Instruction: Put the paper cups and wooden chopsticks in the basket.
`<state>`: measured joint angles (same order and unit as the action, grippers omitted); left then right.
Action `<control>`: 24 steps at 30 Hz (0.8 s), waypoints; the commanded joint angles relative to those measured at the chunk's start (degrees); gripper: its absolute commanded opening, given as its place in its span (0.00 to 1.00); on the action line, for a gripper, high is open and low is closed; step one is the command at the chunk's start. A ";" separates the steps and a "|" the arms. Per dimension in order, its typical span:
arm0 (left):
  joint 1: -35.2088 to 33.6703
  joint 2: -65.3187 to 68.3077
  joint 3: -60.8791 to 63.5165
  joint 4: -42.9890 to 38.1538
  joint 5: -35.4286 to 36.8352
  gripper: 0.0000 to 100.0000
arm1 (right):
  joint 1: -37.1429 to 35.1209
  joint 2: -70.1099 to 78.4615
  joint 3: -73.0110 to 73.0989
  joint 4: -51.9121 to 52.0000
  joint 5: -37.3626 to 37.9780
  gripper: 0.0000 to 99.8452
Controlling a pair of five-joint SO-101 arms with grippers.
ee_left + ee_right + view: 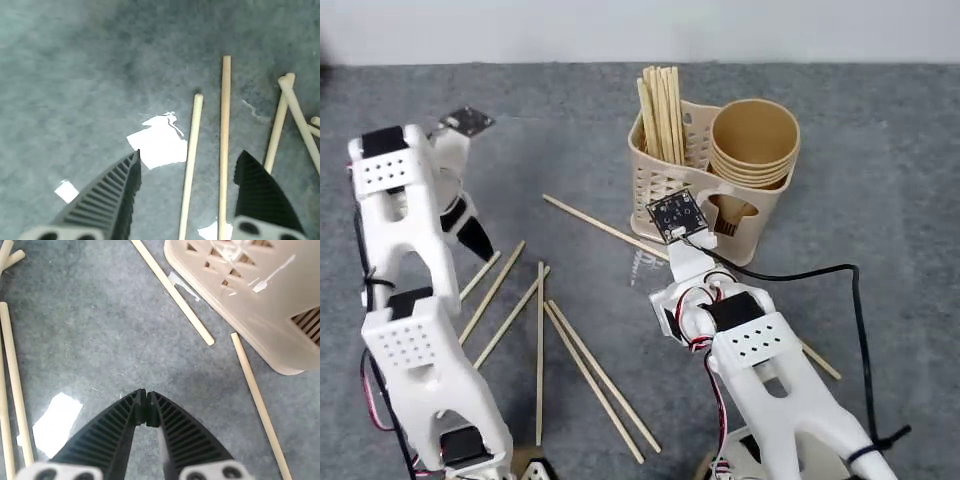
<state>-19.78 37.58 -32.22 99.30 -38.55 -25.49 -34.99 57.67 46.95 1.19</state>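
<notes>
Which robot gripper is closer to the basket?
Right. The right gripper is just beside the basket; the left gripper hangs farther away, over loose chopsticks.

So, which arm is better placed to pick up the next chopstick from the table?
Left, probably: the left gripper is open over two wooden chopsticks, while the right gripper is shut, holding nothing.

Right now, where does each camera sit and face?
High view: above the table, looking down on basket, loose chopsticks, both arms.
Left wrist view: on left arm, down at loose chopsticks past open left gripper.
Right wrist view: on right arm, down at basket past shut right gripper.
Shared: high and right wrist views show the basket.
</notes>
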 commanded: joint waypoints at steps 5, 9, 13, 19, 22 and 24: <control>2.02 5.89 -2.86 0.88 -0.70 0.29 | -0.31 -1.98 0.09 -0.13 0.00 0.01; 2.37 9.32 -2.86 0.70 -0.53 0.29 | -0.31 -1.98 0.09 -0.13 0.00 0.01; 2.11 11.43 -2.95 -0.62 0.18 0.28 | -0.31 -1.98 0.09 -0.13 0.00 0.01; 3.25 15.21 -2.86 -2.99 2.29 0.16 | -0.31 -1.98 0.09 -0.13 0.00 0.01; 4.75 17.58 -3.03 -2.90 2.29 0.08 | -0.31 -1.98 0.09 -0.13 0.00 0.01; 5.27 17.67 -3.82 -2.46 2.37 0.03 | -0.22 -1.98 0.09 -0.13 0.00 0.01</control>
<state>-16.09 52.97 -34.59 98.51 -37.14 -25.49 -34.99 57.67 46.95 1.19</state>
